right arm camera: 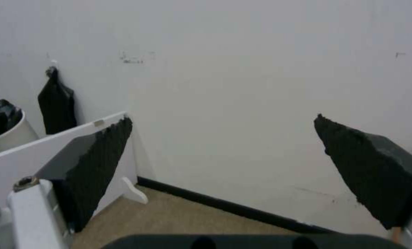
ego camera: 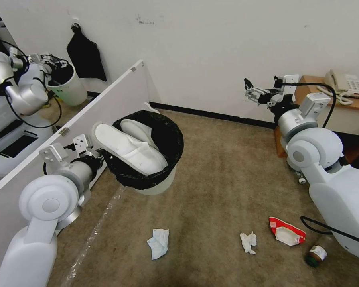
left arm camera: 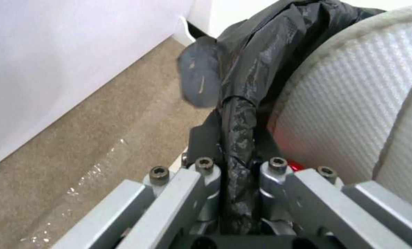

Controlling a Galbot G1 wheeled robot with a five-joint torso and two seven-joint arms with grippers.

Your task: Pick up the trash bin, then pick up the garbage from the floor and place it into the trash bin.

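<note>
1. Along the bottom of the head view the floor [ego camera: 227, 179] holds litter: a face mask [ego camera: 158, 242], a crumpled tissue [ego camera: 248, 242], a red-white wrapper [ego camera: 286, 231] and a bottle [ego camera: 316, 254] at lower right.
2. At centre left, the left hand [ego camera: 101, 156] is pinching the black-bagged rim of the trash bin [ego camera: 155, 159], holding it off the floor, tilted; two white slippers [ego camera: 129, 148] lie inside.
3. At upper right, the right hand [ego camera: 254, 91] hangs in the air with its fingers [right arm camera: 95, 162] spread, empty, near the wall [ego camera: 227, 48].
</note>
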